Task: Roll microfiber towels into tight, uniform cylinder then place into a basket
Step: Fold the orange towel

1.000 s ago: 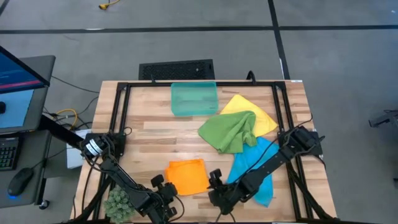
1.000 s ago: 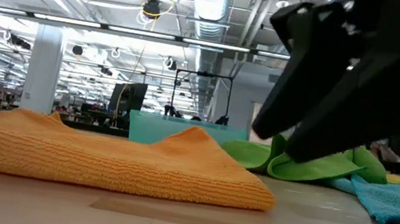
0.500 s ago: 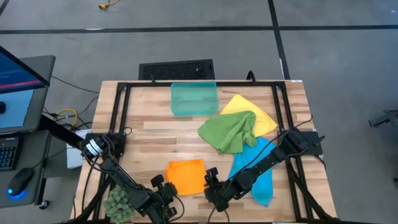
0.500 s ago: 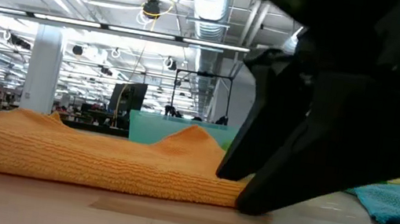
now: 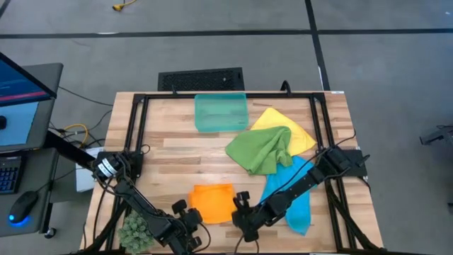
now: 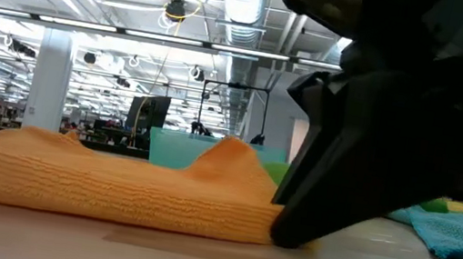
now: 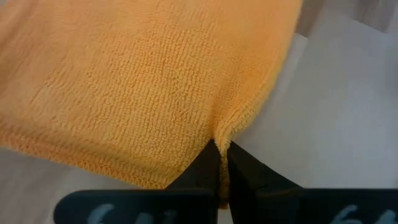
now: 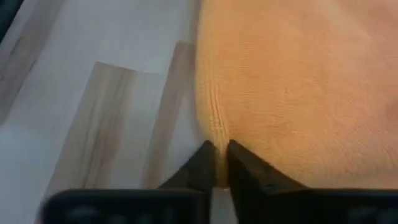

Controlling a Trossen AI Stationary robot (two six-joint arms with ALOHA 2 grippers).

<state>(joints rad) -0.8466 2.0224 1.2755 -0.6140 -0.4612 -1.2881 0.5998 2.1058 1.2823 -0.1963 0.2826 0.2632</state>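
The orange towel (image 5: 211, 201) lies flat on the table near its front edge, with a low hump (image 6: 233, 153) toward its right end. My left gripper (image 5: 191, 213) is shut on its near left edge, and my right gripper (image 5: 239, 210) is shut on its right edge. Farther back lie the green towel (image 5: 262, 150), partly over the yellow towel (image 5: 289, 126), and the blue towel (image 5: 291, 190) under my right arm. The teal basket (image 5: 221, 112) stands at the far middle of the table. My left gripper (image 7: 222, 148) pinches a small pucker of the orange towel's edge (image 7: 225, 129) between its two fingertips, slanting down from the near left. The rest of the towel lies on the table. My right gripper (image 8: 219, 148) pinches the orange towel's right edge (image 8: 217, 132) between its two fingertips, slanting down from the near right. The edge is gathered into a small ridge at the fingers. The towel lies on the table beyond them.
A spiky green plant ball (image 5: 134, 230) sits at the near left corner beside my left arm. A black frame (image 5: 138, 120) runs around the table. Bare wood (image 5: 170, 152) lies between the orange towel and the basket.
My right gripper has gone down and toward the table's left, onto the orange towel's right edge, and has taken hold of it. That edge has been drawn in a little and the hump near it stands higher. The green towel is now mostly hidden behind the gripper in the low view.
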